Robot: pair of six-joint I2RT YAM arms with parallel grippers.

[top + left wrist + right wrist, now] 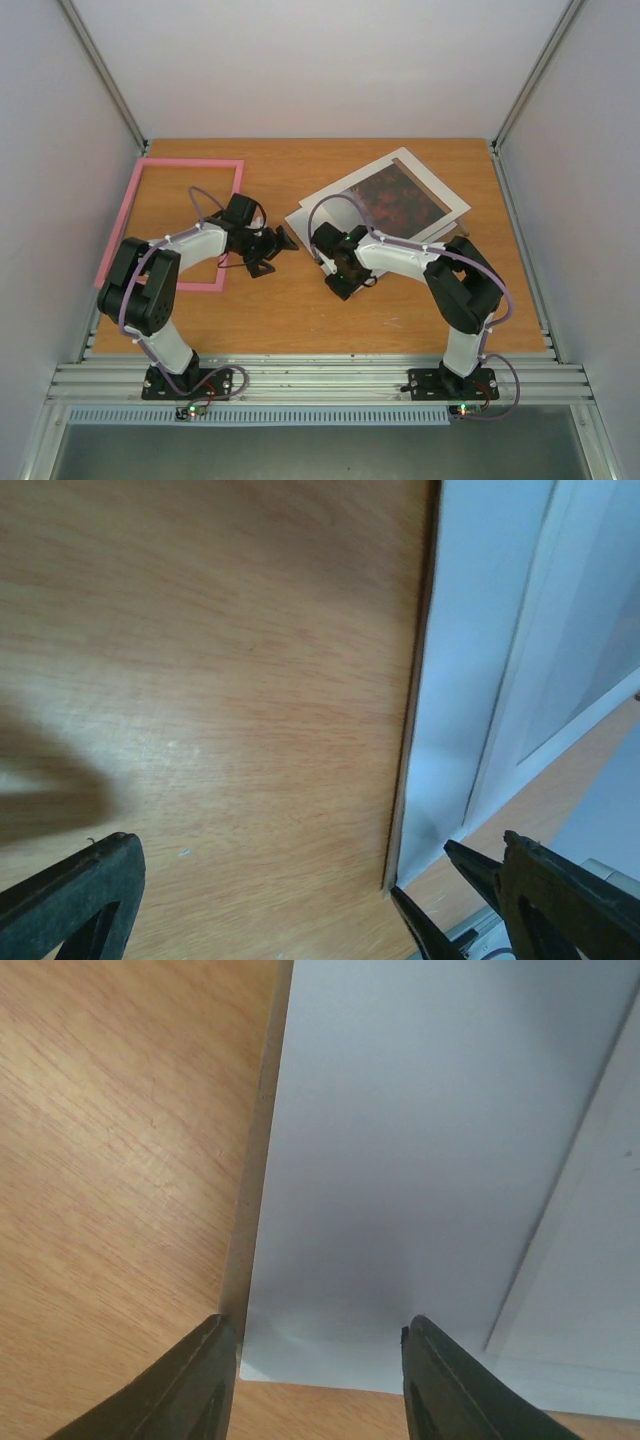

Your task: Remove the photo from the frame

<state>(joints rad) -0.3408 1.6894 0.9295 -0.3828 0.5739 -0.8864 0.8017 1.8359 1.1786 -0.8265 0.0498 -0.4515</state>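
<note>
- One photo (395, 198) was seen, dark red-orange, lying face up toward the far right part of the table (300, 310), turned at an angle to the table's edges.
- It was bordered by one white mat (450, 211). The mat was laid on a larger white sheet (420, 1140) whose near-left corner jutted toward the table's middle, and a thin brown edge was visible under that sheet.
- One frame (190, 162), pink, was found lying flat at the far left corner of the table, well apart from the photo. Bare wood was visible through its opening.
- Two grippers were counted.
- The right gripper (335, 270) (320, 1380) was lowered over the near-left corner of the white sheet with its jaws partly apart. One finger was placed at the sheet's brown-edged side and the other over the white surface. No clamping of the sheet could be made out.
- The left gripper (278, 256) (290, 900) was held near the table's middle, just beside the sheet's far-left corner, with its jaws spread wide. Nothing was held in it.
</note>
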